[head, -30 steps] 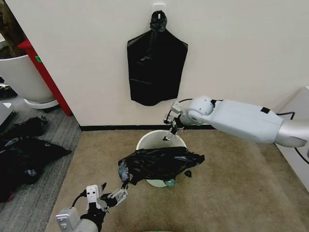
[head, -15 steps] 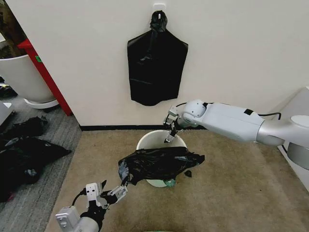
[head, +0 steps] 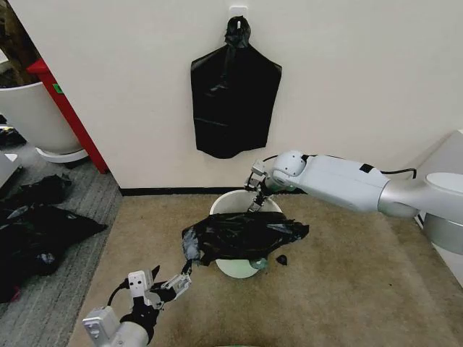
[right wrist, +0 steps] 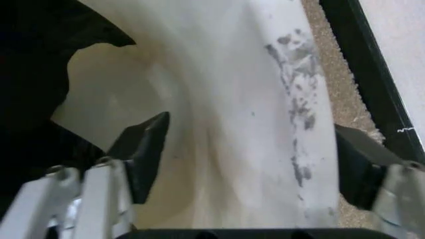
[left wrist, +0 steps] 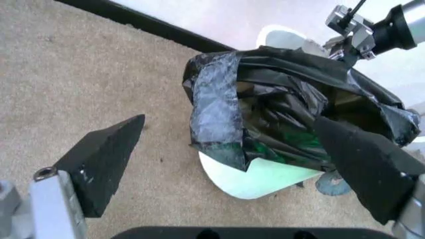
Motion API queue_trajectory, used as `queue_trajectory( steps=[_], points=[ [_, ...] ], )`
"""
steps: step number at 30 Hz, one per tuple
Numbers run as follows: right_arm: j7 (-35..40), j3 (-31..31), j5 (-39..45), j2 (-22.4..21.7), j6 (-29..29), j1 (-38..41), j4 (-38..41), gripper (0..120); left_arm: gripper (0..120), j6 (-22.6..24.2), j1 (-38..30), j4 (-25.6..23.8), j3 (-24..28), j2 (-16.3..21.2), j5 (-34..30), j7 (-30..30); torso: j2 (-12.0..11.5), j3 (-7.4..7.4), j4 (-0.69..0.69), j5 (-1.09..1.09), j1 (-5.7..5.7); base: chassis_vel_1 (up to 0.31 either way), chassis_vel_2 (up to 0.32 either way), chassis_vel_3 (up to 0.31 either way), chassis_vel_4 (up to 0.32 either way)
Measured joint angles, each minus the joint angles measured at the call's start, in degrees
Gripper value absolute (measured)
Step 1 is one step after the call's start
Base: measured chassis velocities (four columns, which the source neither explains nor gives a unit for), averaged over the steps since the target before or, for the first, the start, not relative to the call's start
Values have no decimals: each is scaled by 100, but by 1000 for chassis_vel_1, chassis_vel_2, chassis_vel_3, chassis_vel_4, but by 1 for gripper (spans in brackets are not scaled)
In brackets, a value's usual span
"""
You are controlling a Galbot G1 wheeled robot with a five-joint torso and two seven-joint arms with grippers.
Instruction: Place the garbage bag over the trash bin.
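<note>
Garbage bag (head: 242, 237) drapes only the trash bin's (head: 239, 269) front rim; right gripper (head: 255, 204), jaws apart, straddles back rim w/ one finger inside, prob. steadying, left gripper (head: 172, 284) open nearby above carpet (head: 347, 289).

The garbage bag (head: 242, 236) lies across the near side of the trash bin (head: 241, 266), which stands on the carpet (head: 347, 289) before the wall (head: 362, 87).

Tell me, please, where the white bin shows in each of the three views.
Head view: the bin is at centre, under the bag.
Left wrist view: the bin pokes out below the bag, between the open left hand's fingers.
Right wrist view: its inner wall lies between the open right hand's fingers.
Shared landmark: the bag.
</note>
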Motion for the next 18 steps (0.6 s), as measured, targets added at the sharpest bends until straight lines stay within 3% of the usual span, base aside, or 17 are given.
queue_trajectory(
  steps=[18],
  points=[
    [562,78,472,-78,-9,-21,363,8,100,-194,1,83,59,-27,99,60,0,1,0,0,0,0,0,0,0]
  ],
)
